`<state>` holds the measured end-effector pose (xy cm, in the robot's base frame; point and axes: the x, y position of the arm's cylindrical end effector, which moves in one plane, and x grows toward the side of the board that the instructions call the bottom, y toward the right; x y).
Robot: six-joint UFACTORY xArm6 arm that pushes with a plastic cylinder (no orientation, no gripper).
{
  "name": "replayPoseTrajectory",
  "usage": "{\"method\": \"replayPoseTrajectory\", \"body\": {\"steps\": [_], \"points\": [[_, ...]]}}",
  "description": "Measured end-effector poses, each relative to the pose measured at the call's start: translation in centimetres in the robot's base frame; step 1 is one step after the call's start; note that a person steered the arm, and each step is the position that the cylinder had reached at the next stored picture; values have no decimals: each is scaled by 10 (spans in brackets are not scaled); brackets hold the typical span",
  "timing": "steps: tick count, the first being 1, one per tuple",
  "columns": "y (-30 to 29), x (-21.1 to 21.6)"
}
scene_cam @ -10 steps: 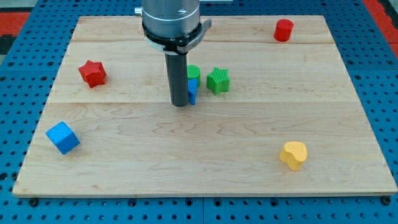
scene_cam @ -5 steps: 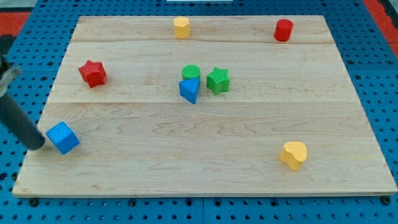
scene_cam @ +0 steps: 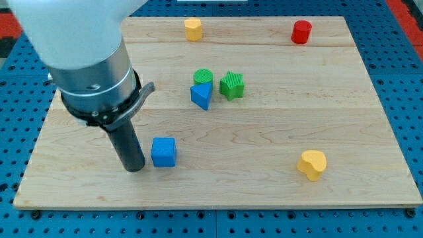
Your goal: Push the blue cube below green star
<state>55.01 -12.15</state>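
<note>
The blue cube (scene_cam: 163,152) lies on the wooden board (scene_cam: 264,152), left of centre towards the view's bottom. My tip (scene_cam: 134,168) rests on the board just left of the cube, close to or touching its left side. The green star (scene_cam: 232,85) sits near the board's centre, up and to the right of the cube. The arm's grey body hides the board's upper left part.
A blue triangular block (scene_cam: 201,96) and a green round block (scene_cam: 203,77) sit just left of the green star. A yellow block (scene_cam: 192,29) and a red cylinder (scene_cam: 301,32) are near the top edge. A yellow heart (scene_cam: 312,164) is at lower right.
The blue cube has moved right from the board's lower left edge to left of centre. My tip has followed it rightward, and the arm now covers the red star.
</note>
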Motion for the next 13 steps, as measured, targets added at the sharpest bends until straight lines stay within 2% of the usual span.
{"method": "replayPoseTrajectory", "body": {"steps": [1, 2, 3, 4, 6, 7, 8, 9, 11, 12, 13], "points": [[45, -20], [86, -4], [88, 41], [101, 23], [104, -46], [130, -65], [173, -65], [185, -65], [140, -78], [137, -91], [163, -67]]}}
